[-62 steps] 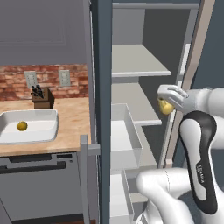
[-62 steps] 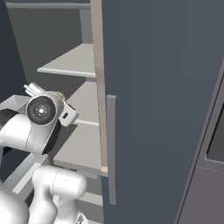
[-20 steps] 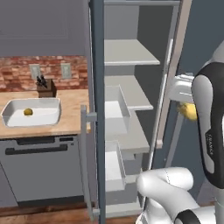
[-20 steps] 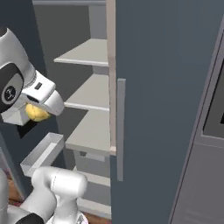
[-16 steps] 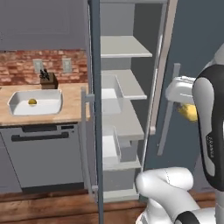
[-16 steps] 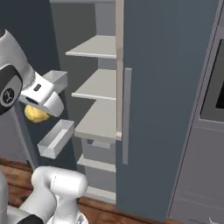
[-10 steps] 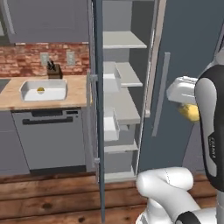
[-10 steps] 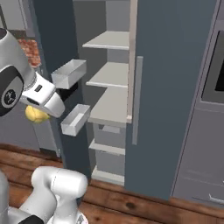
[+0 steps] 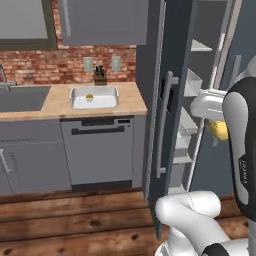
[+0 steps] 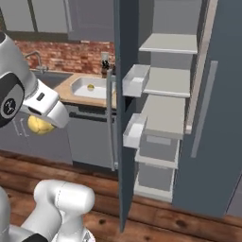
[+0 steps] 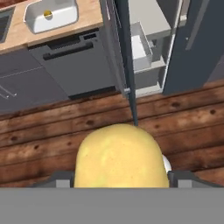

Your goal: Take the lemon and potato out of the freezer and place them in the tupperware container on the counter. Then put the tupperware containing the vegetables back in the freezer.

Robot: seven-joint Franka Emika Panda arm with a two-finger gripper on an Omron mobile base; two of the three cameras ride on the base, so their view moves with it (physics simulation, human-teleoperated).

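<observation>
My gripper [image 9: 218, 131] is shut on the potato [image 9: 219, 129], a dull yellow-tan lump held in the air in front of the open freezer [image 9: 172, 95]. The right base view has the potato [image 10: 39, 125] under the hand at the left. It bulks large at the bottom of the hand view [image 11: 120, 155], above the wood floor. The white tupperware container [image 9: 76, 101] sits on the beige counter [image 9: 50, 106] with the bright yellow lemon [image 9: 89, 96] inside it. Seen from the hand, the lemon [image 11: 48, 15] lies in the tub [image 11: 35, 19] at top left.
The freezer door [image 10: 125, 56] stands open with white bins [image 10: 134, 80] on its inner side, between me and the counter. A dark sink [image 9: 20, 97] lies left of the tub, a knife block [image 9: 100, 75] behind it, a dishwasher [image 9: 102, 150] below.
The whole picture has shifted: the base has backed away from the freezer, and the counter and floor have come into view. The potato stays in my gripper.
</observation>
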